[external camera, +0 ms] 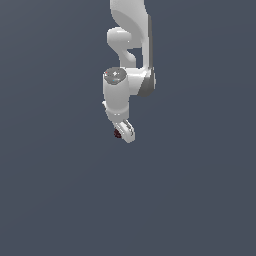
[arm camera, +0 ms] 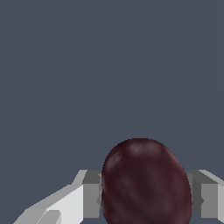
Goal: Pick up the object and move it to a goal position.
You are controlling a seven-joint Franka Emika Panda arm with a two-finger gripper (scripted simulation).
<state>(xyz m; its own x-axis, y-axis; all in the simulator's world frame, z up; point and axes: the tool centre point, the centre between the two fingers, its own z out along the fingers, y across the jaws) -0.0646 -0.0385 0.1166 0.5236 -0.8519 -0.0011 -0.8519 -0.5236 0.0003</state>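
The object is a small dark red-maroon roundish lump [external camera: 117, 133], seen at the tip of the white arm in the exterior view. In the wrist view it fills the space between the two fingers as a smooth dark maroon oval [arm camera: 145, 183]. My gripper [external camera: 121, 134] is shut on it, with one grey pad [arm camera: 91, 200] against one side and the other pad [arm camera: 205, 199] against the other side. The object's underside is hidden by the frame edge in the wrist view.
The white arm [external camera: 120, 92] comes down from the exterior view's upper middle. Around it there is only a plain dark grey-blue ground [external camera: 60, 190]. No goal marker shows in either view.
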